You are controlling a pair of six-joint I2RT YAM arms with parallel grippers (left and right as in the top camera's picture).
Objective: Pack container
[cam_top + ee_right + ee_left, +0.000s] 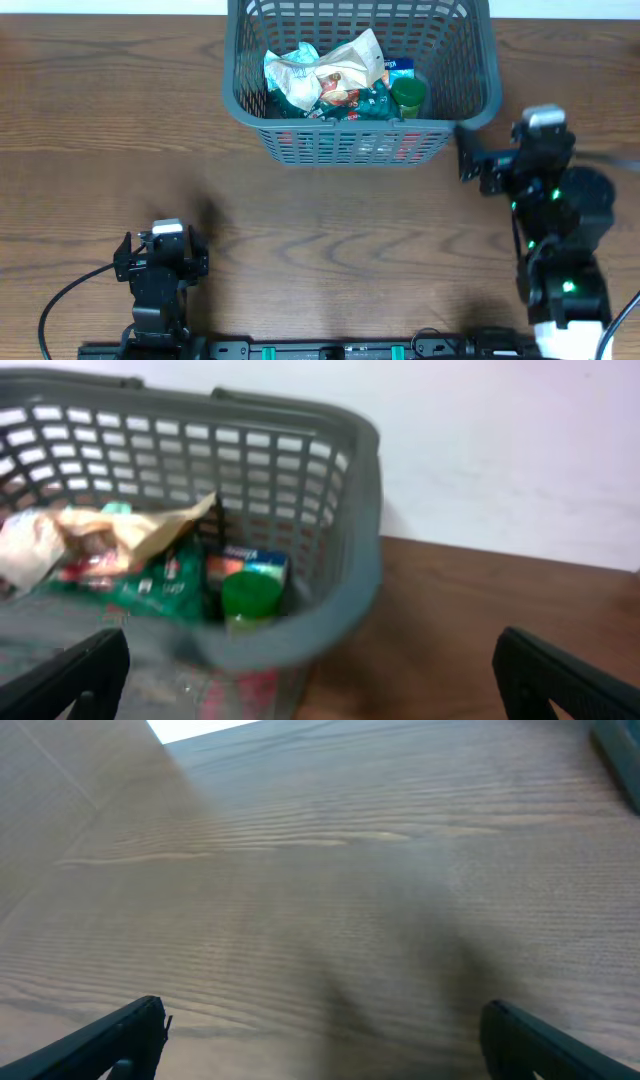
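Observation:
The dark grey lattice basket (470, 75) stands at the back middle of the table and holds several snack packets (325, 75) and a green-lidded jar (408, 96). It also shows in the right wrist view (350, 540), with the jar (250, 595) near its right corner. My right gripper (466, 155) is open and empty, just right of the basket's front right corner; its fingers (310, 680) frame that corner. My left gripper (160, 243) is open and empty over bare wood (320, 1040) at the front left.
The brown wooden table (330, 230) stretches between the two arms. A pale wall (500, 440) rises behind the basket. A black cable (60, 300) trails at the front left.

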